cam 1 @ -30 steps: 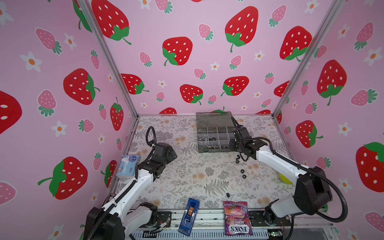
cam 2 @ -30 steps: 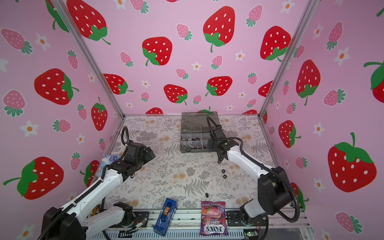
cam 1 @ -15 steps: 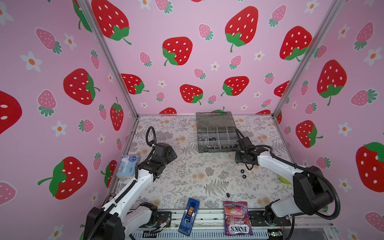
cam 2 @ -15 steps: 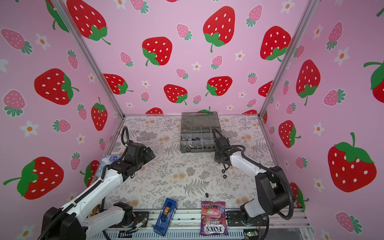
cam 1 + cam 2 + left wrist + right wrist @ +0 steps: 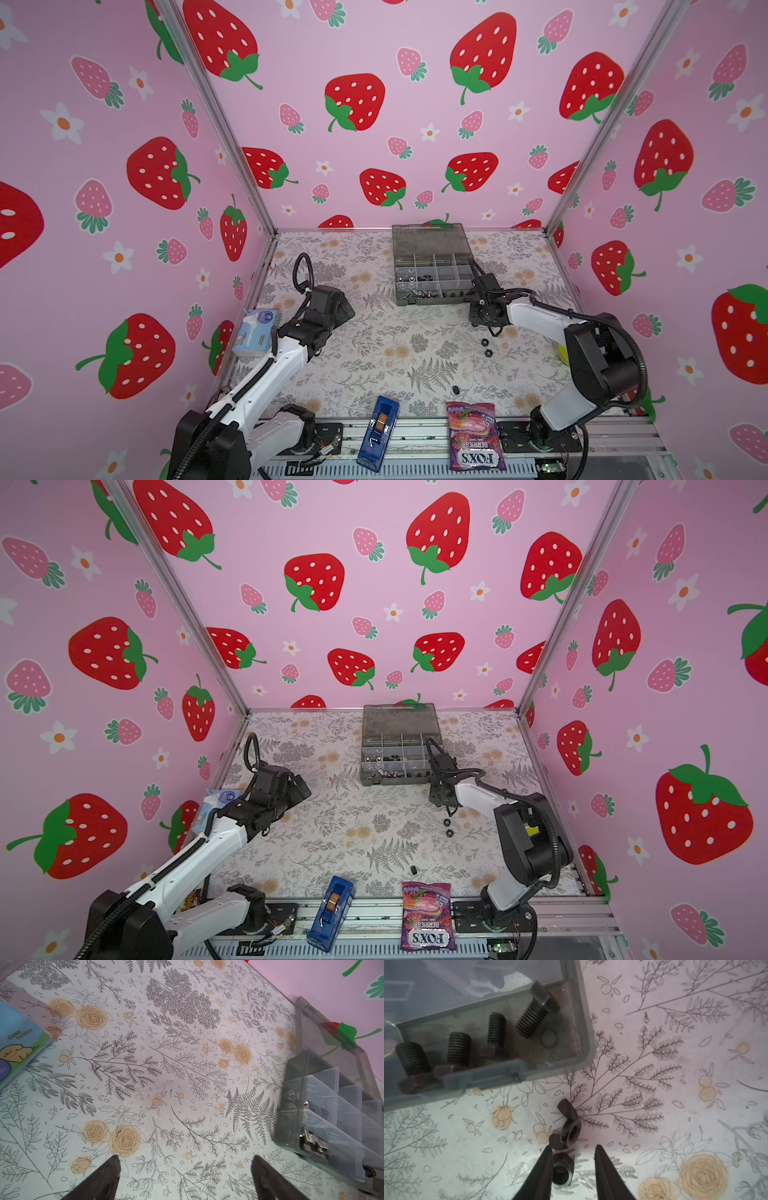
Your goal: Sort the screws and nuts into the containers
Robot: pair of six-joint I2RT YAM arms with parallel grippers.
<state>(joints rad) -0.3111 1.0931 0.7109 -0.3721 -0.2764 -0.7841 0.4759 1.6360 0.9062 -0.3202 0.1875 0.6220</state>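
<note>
Hovering just off a corner of the organiser box [image 5: 583, 1022], the right gripper [image 5: 573, 1148] has its fingers [image 5: 606, 1176] partly apart, clamping nothing. A black wing nut [image 5: 569, 1124] lies on the bench [image 5: 675, 1105] just past their tips, its long axis running from that corner toward the fingers. The left gripper [image 5: 185, 1161], well away from the box, has its fingers wide apart.
</note>
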